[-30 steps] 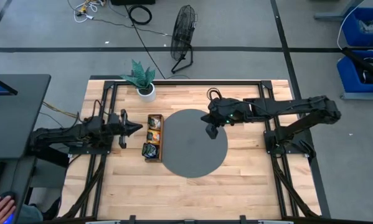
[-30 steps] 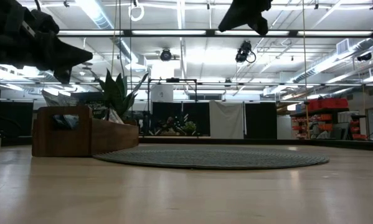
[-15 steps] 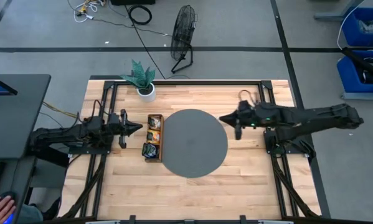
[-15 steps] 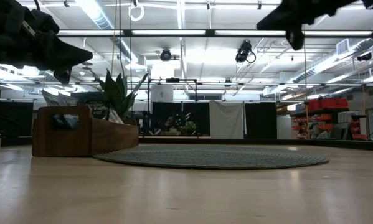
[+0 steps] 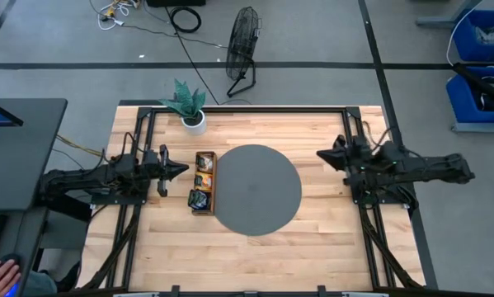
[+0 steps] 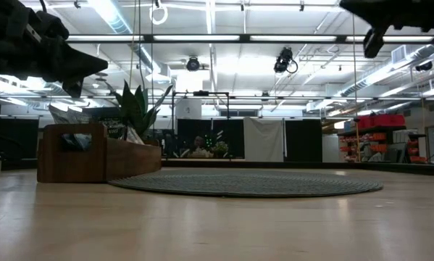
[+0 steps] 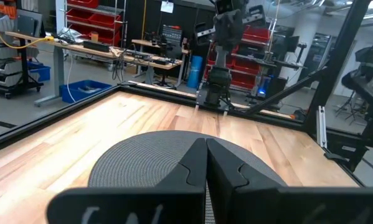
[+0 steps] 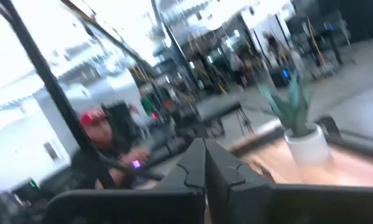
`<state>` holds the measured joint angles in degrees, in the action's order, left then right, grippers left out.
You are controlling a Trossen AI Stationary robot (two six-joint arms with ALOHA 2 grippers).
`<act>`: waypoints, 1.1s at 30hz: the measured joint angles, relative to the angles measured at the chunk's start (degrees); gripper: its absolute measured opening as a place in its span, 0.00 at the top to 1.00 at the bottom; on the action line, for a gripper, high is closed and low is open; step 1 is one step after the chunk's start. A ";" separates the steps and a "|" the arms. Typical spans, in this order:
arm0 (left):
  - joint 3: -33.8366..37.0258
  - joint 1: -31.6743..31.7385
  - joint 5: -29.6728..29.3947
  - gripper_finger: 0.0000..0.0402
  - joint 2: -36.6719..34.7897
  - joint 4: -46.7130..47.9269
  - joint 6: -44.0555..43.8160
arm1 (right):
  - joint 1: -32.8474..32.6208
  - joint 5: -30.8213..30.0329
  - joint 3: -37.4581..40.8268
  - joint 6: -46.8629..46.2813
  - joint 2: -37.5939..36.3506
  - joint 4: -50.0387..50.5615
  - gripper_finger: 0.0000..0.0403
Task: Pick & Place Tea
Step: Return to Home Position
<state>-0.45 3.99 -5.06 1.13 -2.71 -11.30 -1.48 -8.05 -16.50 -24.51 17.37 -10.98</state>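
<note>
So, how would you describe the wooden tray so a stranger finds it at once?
Find the big round grey mat in the table's middle. Beside its edge, toward the left arm, lies the wooden tray: long, narrow, brown, and the only thing holding tea sachets.

Left arm (image 5: 90,177) lies low along the table's (image 5: 329,239) left side, left gripper (image 5: 181,168) pointing inward, its fingers (image 7: 192,171) pressed together. Right arm (image 5: 420,167) is folded by the right edge. The right gripper (image 5: 321,154) aims inward too, fingertips meeting. Both grippers hang well above the tabletop.
</note>
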 joint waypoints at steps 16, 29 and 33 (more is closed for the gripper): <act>0.00 0.02 0.03 0.99 -0.04 -0.02 0.00 | 0.00 4.06 3.12 4.09 -17.36 5.90 1.00; 0.02 0.02 0.02 0.99 -0.02 -0.01 0.03 | 0.00 5.11 15.60 4.26 -17.36 -16.03 1.00; 0.02 0.02 0.02 0.99 -0.02 -0.03 0.03 | 0.00 6.01 15.33 7.32 -17.38 -11.91 1.00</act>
<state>-0.43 4.01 -5.04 1.10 -2.74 -11.27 -1.48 -2.04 -1.17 -17.19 -0.01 -22.90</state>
